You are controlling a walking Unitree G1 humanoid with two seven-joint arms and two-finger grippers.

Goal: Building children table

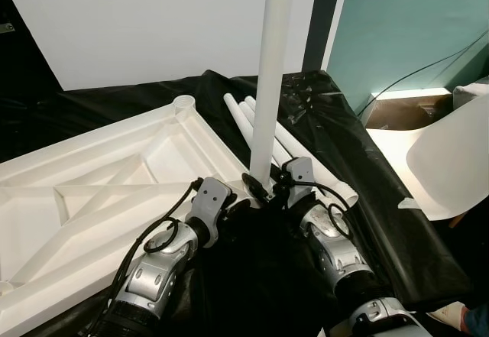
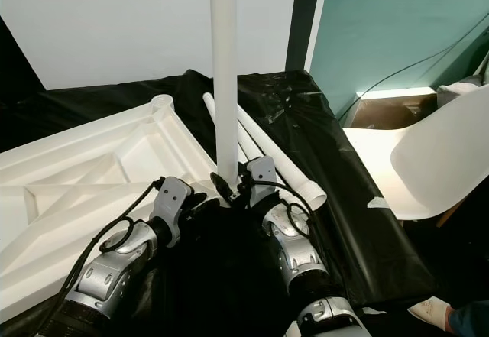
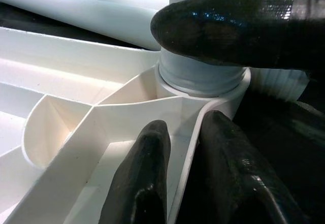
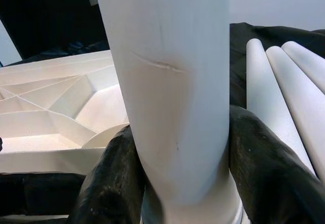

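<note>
Black sheeting underlies the tabletop (image 1: 114, 169); right gripper (image 4: 177, 183) clamps the upright leg (image 1: 271, 69), left gripper (image 3: 188, 148) pinches the corner socket.

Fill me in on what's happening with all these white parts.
The robot is fitting a leg to a child's table. The white tabletop lies underside up on black sheeting. The right hand grips an upright white leg standing in the near corner socket, while the left hand clamps that corner's rim. Three more legs lie loose beside it, and the far corner socket is unfilled.
</note>
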